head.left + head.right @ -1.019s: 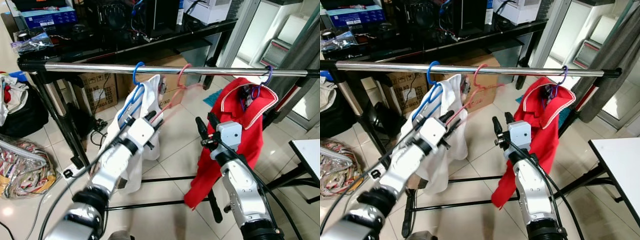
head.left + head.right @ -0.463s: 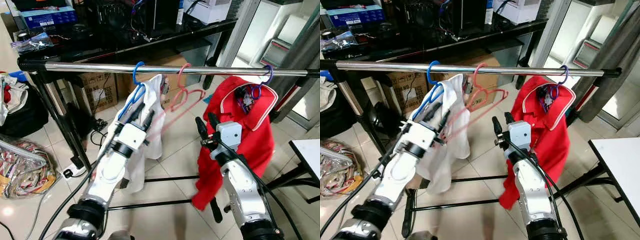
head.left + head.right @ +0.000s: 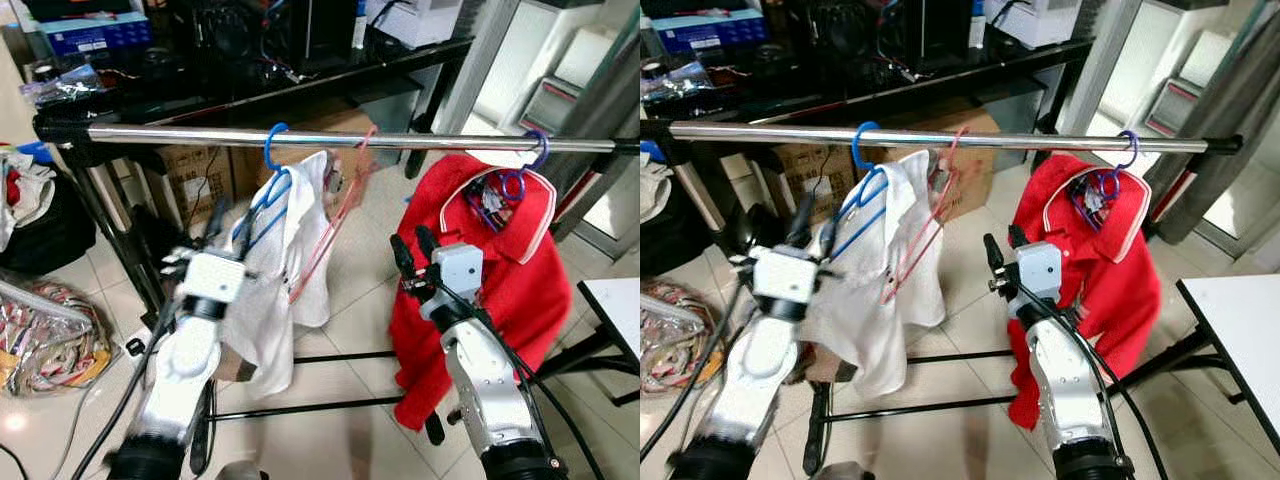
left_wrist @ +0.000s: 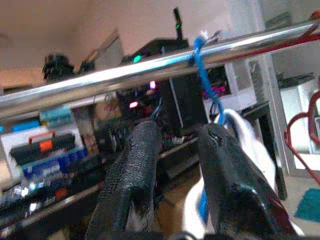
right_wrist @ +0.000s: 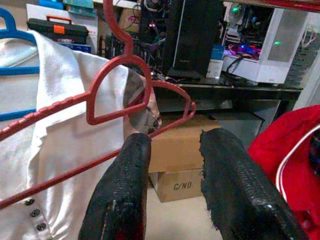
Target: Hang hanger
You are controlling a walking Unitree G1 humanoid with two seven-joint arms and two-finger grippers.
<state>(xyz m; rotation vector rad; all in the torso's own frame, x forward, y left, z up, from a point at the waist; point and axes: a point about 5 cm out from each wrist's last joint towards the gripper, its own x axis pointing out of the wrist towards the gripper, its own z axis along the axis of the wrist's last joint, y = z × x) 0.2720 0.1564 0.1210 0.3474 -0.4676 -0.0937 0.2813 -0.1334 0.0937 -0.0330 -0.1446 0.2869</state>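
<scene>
An empty pink hanger (image 3: 335, 215) hangs by its hook from the chrome rail (image 3: 180, 136), tilted, between a blue hanger (image 3: 268, 190) carrying a white shirt (image 3: 280, 300) and a red garment (image 3: 510, 290) on a purple hanger (image 3: 522, 180). My left gripper (image 3: 226, 228) is open and holds nothing; it points up at the rail, left of the white shirt and apart from the pink hanger. My right gripper (image 3: 411, 250) is open and empty, below the rail, between the pink hanger (image 5: 115, 100) and the red garment.
A black desk (image 3: 330, 75) with computers stands behind the rail, with cardboard boxes (image 3: 195, 175) under it. Bags and clothes (image 3: 45, 330) lie on the floor at the left. A white table corner (image 3: 620, 310) is at the right. The rack's base bars (image 3: 330, 358) cross the tiled floor.
My left gripper has let go of the pink hanger and drawn back to the left and up. The hanger now swings free on the rail. The red garment sways.
</scene>
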